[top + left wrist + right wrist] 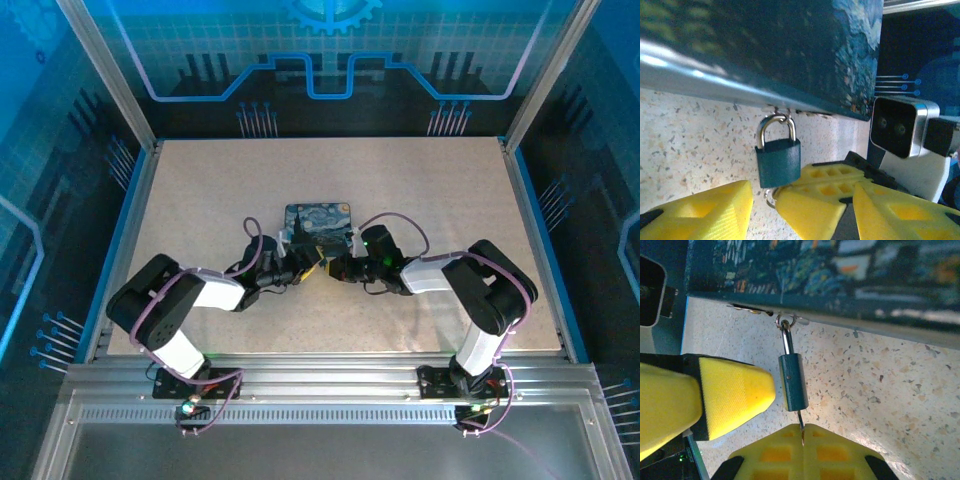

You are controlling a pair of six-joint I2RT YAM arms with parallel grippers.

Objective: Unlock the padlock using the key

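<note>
A blue tin [318,222] with a swirly painted lid is set near the middle of the speckled worktop [200,200]. The padlock [778,162] is hooked through a small metal loop on the front edge of the tin, and its dark blue body is pointed toward the arms. Its silver shackle [776,129] is seen pushed into the body on both sides, so the padlock looks shut. Both arms are bent in toward the front of the tin, and the left gripper [298,268] and the right gripper [338,266] are placed close together there. In the right wrist view the key [801,425] is seen as a thin dark strip that is stuck into the bottom of the padlock. The other end of the key is pinched between the yellow fingers [840,455] of the right gripper, which are pressed tight together. The left gripper is held partly open, and nothing is held in it. The bottom of the padlock is seen just past the gap between its own yellow fingers [695,212]. In the right wrist view one left finger is seen just beside the padlock, with a thin gap between them. A small silver ring [769,198] is seen under the padlock in the left wrist view.
</note>
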